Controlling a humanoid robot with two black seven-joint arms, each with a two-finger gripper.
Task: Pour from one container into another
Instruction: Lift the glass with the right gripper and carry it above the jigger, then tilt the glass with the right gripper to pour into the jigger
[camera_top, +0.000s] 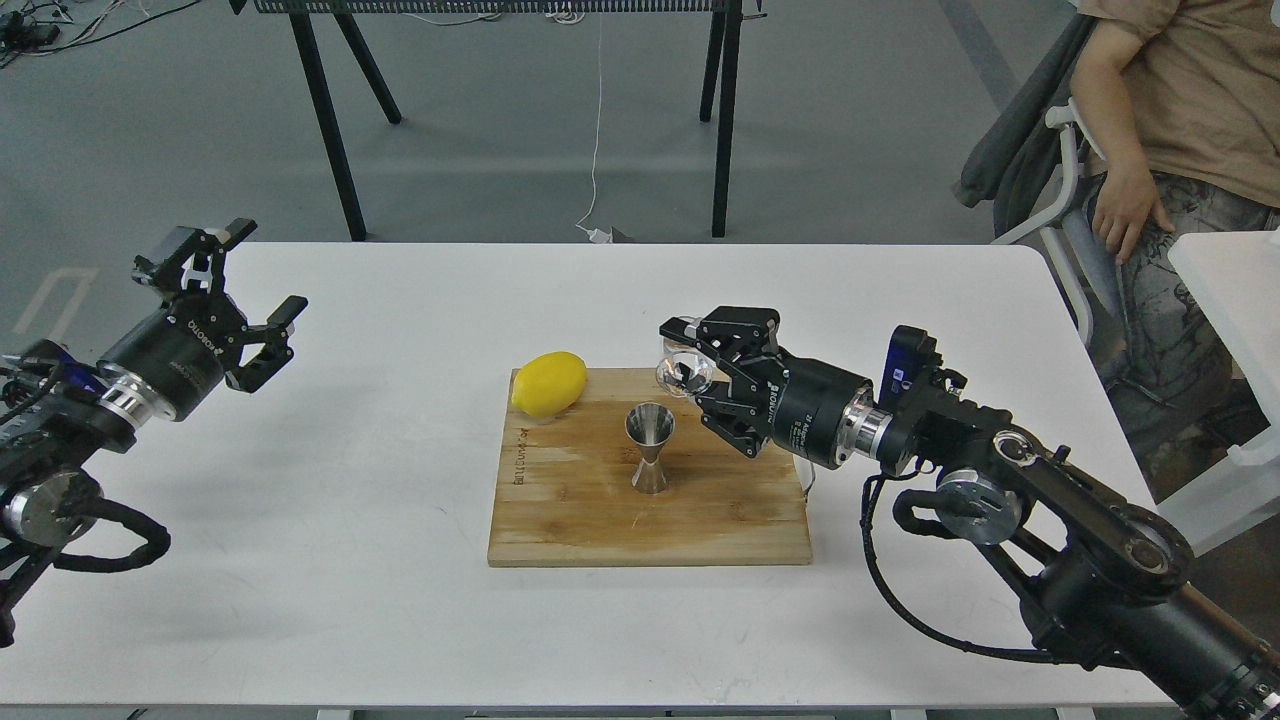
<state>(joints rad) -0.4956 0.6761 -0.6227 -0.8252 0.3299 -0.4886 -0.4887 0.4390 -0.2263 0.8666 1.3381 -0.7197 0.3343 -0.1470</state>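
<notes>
A: Where is the glass cup (685, 372)?

B: Pinched between the fingers of the right hand (700, 375), lifted off the desk (300, 500) and tipped on its side. It sits just above and to the right of the steel jigger (650, 447), without touching it.

A: And the jigger?

B: Upright near the middle of the wooden board (650, 470). A lemon (549, 383) lies on the board's far left corner.

A: The left hand (235, 300)?

B: Fingers spread wide, gripping nothing, raised over the desk's left side, well apart from the board.

A: Beyond the desk?

B: A seated person (1180, 100) at the far right.
</notes>
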